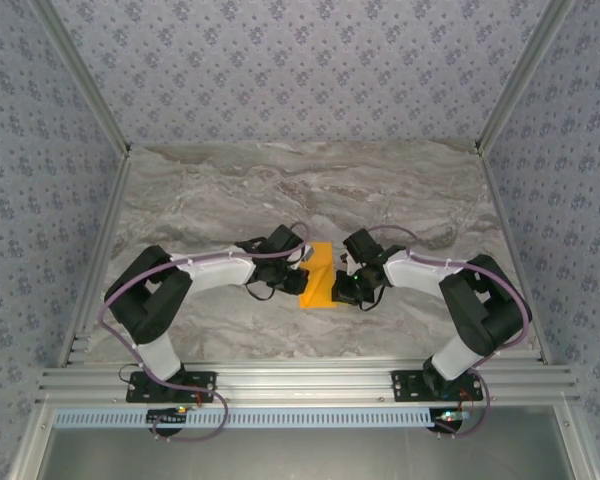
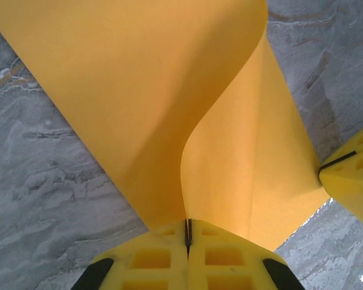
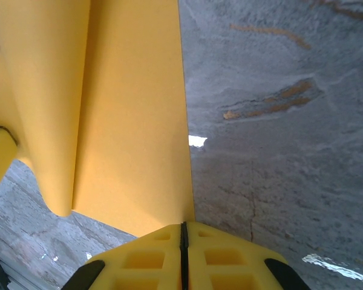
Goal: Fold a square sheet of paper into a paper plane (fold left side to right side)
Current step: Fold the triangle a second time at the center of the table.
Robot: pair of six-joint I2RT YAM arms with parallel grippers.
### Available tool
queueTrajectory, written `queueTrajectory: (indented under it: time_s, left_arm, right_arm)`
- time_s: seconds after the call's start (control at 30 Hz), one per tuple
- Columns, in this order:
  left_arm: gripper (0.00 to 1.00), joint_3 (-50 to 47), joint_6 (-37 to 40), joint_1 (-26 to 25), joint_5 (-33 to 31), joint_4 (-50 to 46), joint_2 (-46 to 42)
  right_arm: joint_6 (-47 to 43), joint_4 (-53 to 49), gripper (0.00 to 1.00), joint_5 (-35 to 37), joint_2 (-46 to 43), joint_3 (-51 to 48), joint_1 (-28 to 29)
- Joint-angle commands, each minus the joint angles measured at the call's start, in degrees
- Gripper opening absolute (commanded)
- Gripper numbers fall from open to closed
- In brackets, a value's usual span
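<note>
Marbled tabletop (image 1: pixel 300 185) under paper (image 1: pixel 318 278); walls (image 1: pixel 300 60) seemingly floral-patterned.

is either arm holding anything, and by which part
Only the left holds the square sheet of paper: left gripper pinches its curled-over edge, right gripper only presses its near right corner down.

The counter (image 1: pixel 300 190) is a grey, marble-patterned slab with pale streaks and a few brownish veins, framed by aluminium rails (image 1: pixel 300 382) along its sides and near edge. Around its middle, the square sheet of paper (image 1: pixel 318 280) shows as a bright orange-yellow strip. Its near end rests on the surface.
</note>
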Motion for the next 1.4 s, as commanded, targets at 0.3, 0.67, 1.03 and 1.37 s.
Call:
queueTrajectory:
  time_s: [0.3,0.67,1.03,1.37]
  left_arm:
    - [0.01,2.64,1.78,0.82,-1.17,-1.27,1.74]
    - [0.01,3.27,1.96,0.87,-1.43,-1.36,2.67]
    - [0.01,4.06,2.19,0.90,-2.23,-1.65,2.76]
    - [0.01,4.46,2.84,0.91,-3.11,-2.67,3.20]
  right_arm:
    - [-1.28,-4.30,0.11,2.44,1.61,0.51,0.56]
    - [-1.37,-4.57,0.11,2.50,1.69,0.67,0.65]
    - [-1.46,-4.70,0.11,2.35,2.14,0.86,0.71]
    - [-1.46,-4.92,0.12,2.33,2.47,1.17,0.67]
